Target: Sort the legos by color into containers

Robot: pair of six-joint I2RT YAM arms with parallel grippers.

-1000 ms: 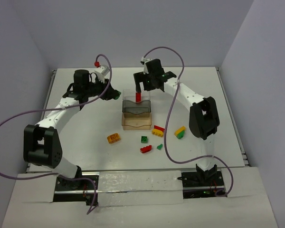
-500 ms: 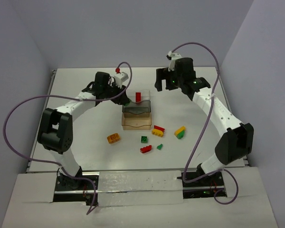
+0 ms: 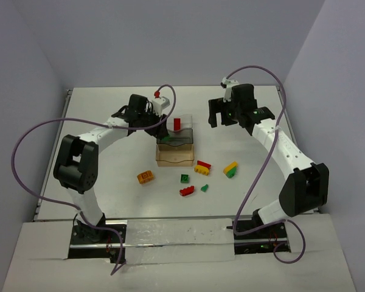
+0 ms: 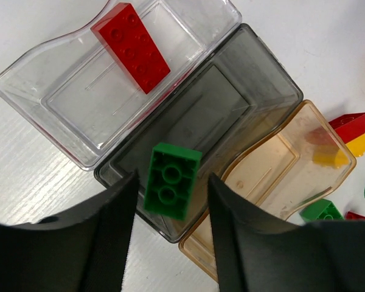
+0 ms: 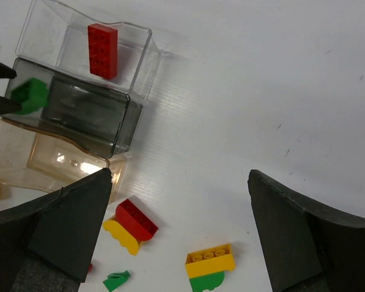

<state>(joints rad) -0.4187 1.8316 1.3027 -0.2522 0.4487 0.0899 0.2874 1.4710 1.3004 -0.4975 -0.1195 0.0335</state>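
Left gripper (image 4: pixel 171 180) lets go of a green brick (image 4: pixel 170 188) over the grey tray (image 4: pixel 246 85); right gripper (image 5: pixel 179 177) gapes, empty. One red brick (image 4: pixel 131 45) sits in the clear tray (image 4: pixel 64 103); eight bricks (image 3: pixel 186 191) lie loose at the trays' 4 to 7 o'clock.

Showed glossy, hard plastic in the red lego (image 4: pixel 131 45) and the green lego (image 4: pixel 172 180), with smooth moulded studs. Found see-through plastic in all three containers: colourless and shiny in the clear container (image 4: pixel 61 109), smoky in the grey container (image 4: pixel 231 103), warm-tinted in the amber container (image 4: pixel 280 182), with bright glints along the rims. Contrasted these with matt black plastic on the fingers (image 4: pixel 103 243) of the left gripper (image 4: pixel 172 179) and the fingers (image 5: pixel 304 243) of the right gripper (image 5: pixel 180 176). Revealed a white desk (image 4: pixel 24 176), matt and smooth. Caught smooth purple sheathing on the cables (image 3: pixel 250 67).
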